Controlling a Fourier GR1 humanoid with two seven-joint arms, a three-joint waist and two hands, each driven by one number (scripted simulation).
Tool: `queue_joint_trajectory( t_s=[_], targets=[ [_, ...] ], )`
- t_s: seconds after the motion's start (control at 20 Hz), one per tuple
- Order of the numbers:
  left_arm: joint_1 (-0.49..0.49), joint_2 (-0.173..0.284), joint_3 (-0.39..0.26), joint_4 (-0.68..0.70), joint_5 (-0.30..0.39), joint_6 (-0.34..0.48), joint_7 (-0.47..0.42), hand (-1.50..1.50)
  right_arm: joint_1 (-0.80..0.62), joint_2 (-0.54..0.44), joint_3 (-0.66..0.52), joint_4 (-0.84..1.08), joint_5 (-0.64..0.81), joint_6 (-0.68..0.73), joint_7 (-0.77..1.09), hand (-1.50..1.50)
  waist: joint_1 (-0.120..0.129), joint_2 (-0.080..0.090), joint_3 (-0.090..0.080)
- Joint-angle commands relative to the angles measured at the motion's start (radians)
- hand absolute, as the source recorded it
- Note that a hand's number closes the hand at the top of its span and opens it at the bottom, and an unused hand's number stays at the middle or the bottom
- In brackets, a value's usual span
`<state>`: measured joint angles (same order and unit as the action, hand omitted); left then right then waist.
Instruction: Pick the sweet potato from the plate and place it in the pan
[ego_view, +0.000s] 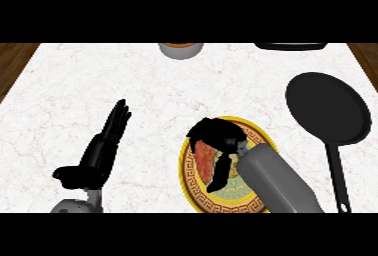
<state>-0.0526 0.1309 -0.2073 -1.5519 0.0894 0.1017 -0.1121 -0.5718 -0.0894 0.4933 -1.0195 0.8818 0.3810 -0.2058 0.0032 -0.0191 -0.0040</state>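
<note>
A yellow-rimmed patterned plate (193, 187) lies at the lower middle of the counter. My right hand (216, 136) is over the plate's far part, its fingers curled downward. The sweet potato shows on the plate at the left side of that hand, between its fingers, but I cannot tell whether it is held. The black pan (326, 107) lies to the right of the plate, handle (337, 175) pointing toward me, with nothing in it. My left hand (103, 142) rests open at the lower left, fingers straight and pointing away.
A grey bowl with an orange inside (180, 49) stands at the counter's far edge. A dark tray or pan edge (291, 46) shows at the far right. Brown wood (15, 62) borders the white marble counter on both sides.
</note>
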Motion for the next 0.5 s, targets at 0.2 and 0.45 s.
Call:
queue_joint_trajectory(
  t_s=[0.2, 0.45],
  targets=[
    [0.009, -0.007, 0.040, 0.045, -0.015, -0.027, -0.056, 0.00, 0.077, 0.076, -0.008, -0.032, 0.087, -0.127, 0.011, 1.50, -0.002, 0.019, 0.004],
    [0.035, -0.029, 0.005, -0.008, -0.027, -0.015, -0.021, 0.00, 0.099, -0.020, -0.147, -0.200, 0.023, -0.192, -0.030, 1.50, -0.011, 0.016, 0.004]
  ],
)
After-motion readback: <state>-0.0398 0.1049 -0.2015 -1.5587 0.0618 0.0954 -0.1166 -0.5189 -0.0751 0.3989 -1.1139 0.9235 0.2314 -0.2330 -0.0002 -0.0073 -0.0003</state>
